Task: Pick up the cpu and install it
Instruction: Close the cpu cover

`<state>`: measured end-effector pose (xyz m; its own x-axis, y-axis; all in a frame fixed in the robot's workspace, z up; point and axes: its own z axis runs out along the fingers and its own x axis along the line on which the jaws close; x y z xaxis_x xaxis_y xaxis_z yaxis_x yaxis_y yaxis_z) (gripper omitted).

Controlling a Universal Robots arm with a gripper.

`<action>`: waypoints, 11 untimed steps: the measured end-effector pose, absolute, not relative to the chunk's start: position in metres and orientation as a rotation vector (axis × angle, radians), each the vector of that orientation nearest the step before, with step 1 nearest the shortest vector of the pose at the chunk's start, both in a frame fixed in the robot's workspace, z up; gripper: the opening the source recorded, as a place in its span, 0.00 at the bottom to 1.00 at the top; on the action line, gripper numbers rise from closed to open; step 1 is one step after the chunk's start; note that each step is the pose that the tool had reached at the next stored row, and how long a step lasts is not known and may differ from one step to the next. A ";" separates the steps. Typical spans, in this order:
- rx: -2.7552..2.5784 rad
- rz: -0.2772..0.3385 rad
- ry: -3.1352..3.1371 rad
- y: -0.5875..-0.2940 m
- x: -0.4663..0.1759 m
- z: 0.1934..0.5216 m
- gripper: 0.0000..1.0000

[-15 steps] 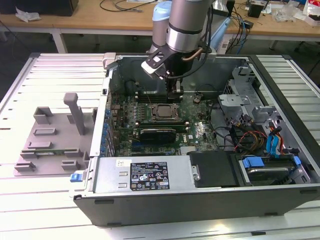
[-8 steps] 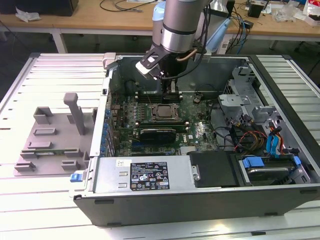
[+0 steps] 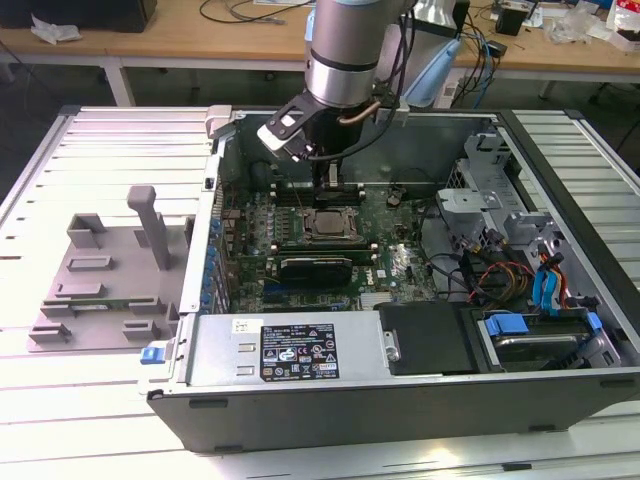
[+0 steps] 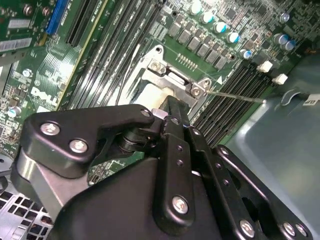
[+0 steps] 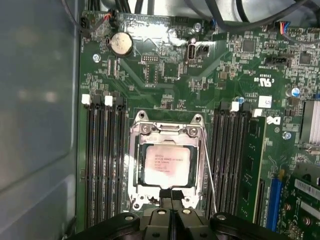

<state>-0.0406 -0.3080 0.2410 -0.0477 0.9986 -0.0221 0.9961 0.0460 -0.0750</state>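
Cpu sits in the metal socket frame on the motherboard, just above centre of the exterior view. Gripper fingers pressed together, holding nothing, tips just beside the frame's edge.

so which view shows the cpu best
The first wrist view: the cpu sits in the socket frame with its top plate facing the camera. The exterior view shows the cpu from afar, beneath the arm. In the second wrist view the gripper hides part of it.
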 end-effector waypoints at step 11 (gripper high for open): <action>-2.143 0.108 -2.245 -0.308 -0.048 0.219 0.11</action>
<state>-0.0478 -0.3080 0.2192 -0.0475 0.9986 -0.0222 0.9961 0.0457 -0.0750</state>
